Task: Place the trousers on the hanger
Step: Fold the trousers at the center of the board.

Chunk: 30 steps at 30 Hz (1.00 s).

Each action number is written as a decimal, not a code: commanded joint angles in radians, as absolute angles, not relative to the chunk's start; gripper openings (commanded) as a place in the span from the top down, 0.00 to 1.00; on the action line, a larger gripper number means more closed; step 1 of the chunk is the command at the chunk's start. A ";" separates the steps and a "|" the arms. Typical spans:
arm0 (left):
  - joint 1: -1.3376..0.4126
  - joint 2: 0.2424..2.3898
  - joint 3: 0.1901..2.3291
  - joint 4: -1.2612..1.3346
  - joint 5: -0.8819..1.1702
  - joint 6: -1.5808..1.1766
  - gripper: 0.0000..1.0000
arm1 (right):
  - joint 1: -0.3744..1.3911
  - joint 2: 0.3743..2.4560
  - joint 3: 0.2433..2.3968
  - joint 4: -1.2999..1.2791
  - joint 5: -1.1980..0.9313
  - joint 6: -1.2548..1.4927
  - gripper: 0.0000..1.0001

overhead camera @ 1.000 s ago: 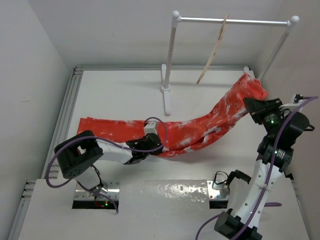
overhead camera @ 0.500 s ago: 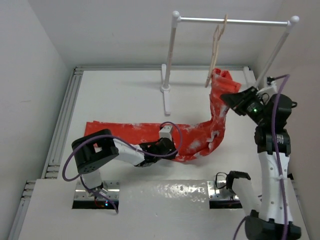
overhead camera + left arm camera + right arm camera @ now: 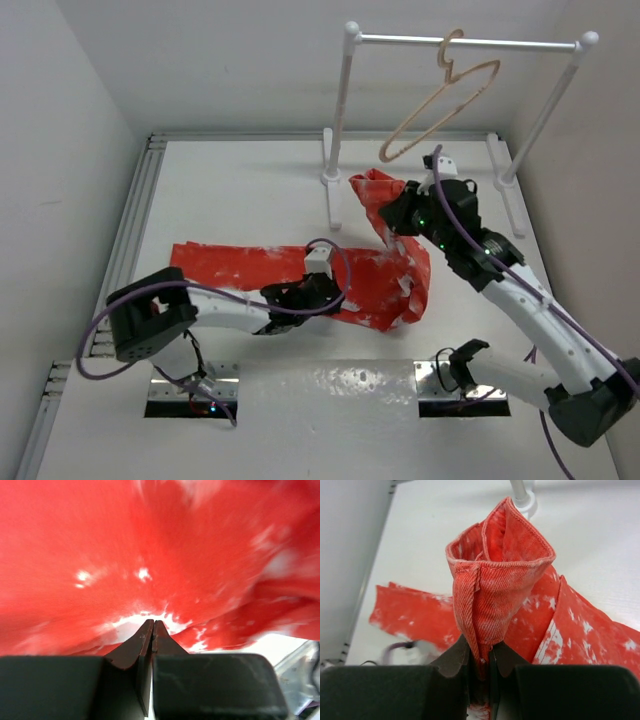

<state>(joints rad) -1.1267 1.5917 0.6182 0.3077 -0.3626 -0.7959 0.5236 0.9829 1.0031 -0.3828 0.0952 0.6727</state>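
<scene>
**Right jaws:** closed on the trousers point(image 3: 500, 580). The wrist view showed a hemmed end clamped between them, the cloth standing up from the grip as a folded cone. Holding it by the end kept a narrow, bunched edge foremost, which I judged to be the shape suited to threading through the hanger point(image 3: 440, 110).

**Left jaws:** closed tip to tip against the cloth at mid-length. The pinch itself was not visible, but a thin fold appeared to be nipped. I judged the purpose to be anchoring and feeding slack, so that the lifted end did not drag the whole garment.

**Arms:** the right arm point(image 3: 520, 300) reached forward and inward, carrying its end above the table point(image 3: 230, 190). The left arm point(image 3: 215, 305) lay low along the table's near side.

**Trousers:** one length lay flat on the table to the left. The remainder folded back on itself and rose to the right jaws. The raised end stood near the hanger's lower corner, below it in the top view and apart from it.

**Hanger:** hung by its hook from the rail point(image 3: 500, 43), tilted, with its triangle open toward the arms. No cloth lay over its bar.

**Assessment:** the garment was presented but not yet threaded.
</scene>
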 commanded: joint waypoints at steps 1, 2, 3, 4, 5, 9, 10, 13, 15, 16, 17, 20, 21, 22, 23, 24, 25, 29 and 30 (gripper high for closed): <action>-1.126 1.418 0.617 0.223 -0.483 -0.747 1.00 | 0.549 1.040 0.973 -0.166 0.173 0.686 1.00; -1.112 1.372 0.609 0.206 -0.497 -0.724 1.00 | 0.549 1.066 0.992 -0.157 0.170 0.696 1.00; -1.100 1.271 0.592 0.168 -0.506 -0.713 1.00 | 0.549 1.119 1.005 -0.152 0.158 0.704 1.00; -1.085 1.219 0.586 0.144 -0.508 -0.704 1.00 | 0.563 1.143 1.012 -0.105 0.144 0.712 1.00; -1.053 1.162 0.583 0.121 -0.508 -0.683 1.00 | 0.578 1.166 1.038 -0.088 0.152 0.715 1.00; -0.988 0.848 0.630 -0.074 -0.515 -0.621 1.00 | 0.669 1.329 1.159 -0.063 0.207 0.692 1.00; -0.982 0.807 0.649 -0.112 -0.528 -0.608 1.00 | 0.708 1.354 1.184 -0.061 0.219 0.687 1.00; -0.977 0.666 0.724 -0.257 -0.604 -0.574 1.00 | 0.755 1.437 1.261 -0.037 0.247 0.683 1.00; -0.976 0.577 0.768 -0.346 -0.644 -0.565 1.00 | 0.767 1.466 1.275 -0.014 0.242 0.686 1.00; -0.977 0.551 0.781 -0.372 -0.652 -0.563 1.00 | 0.784 1.498 1.298 -0.006 0.241 0.687 1.00; -0.977 0.525 0.802 -0.420 -0.661 -0.563 1.00 | 0.791 1.518 1.316 -0.006 0.239 0.687 1.00; -0.977 0.439 0.837 -0.494 -0.698 -0.561 1.00 | 0.824 1.610 1.405 -0.006 0.252 0.670 1.00; -0.977 0.407 0.845 -0.508 -0.712 -0.560 1.00 | 0.842 1.636 1.426 -0.003 0.273 0.666 1.00; -0.977 0.394 0.853 -0.520 -0.718 -0.557 1.00 | 0.850 1.661 1.474 0.020 0.282 0.652 1.00; -0.977 0.368 0.865 -0.544 -0.722 -0.557 1.00 | 0.857 1.711 1.500 0.021 0.291 0.647 1.00; -0.977 0.356 0.871 -0.557 -0.730 -0.555 1.00 | 0.868 1.738 1.546 0.025 0.299 0.644 1.00; -0.977 0.345 0.883 -0.580 -0.733 -0.554 1.00 | 0.873 1.788 1.574 0.025 0.295 0.644 1.00; -0.979 0.298 0.908 -0.646 -0.784 -0.568 0.99 | 0.923 1.919 1.765 0.003 0.299 0.626 1.00; -0.980 0.292 0.911 -0.655 -0.791 -0.568 0.99 | 0.934 1.948 1.807 -0.027 0.302 0.618 1.00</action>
<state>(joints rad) -0.9810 0.3107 0.8787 -0.5762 -0.7429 -0.5793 0.8902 1.9133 1.6592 -0.1173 0.2874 0.6468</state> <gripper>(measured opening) 0.008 0.122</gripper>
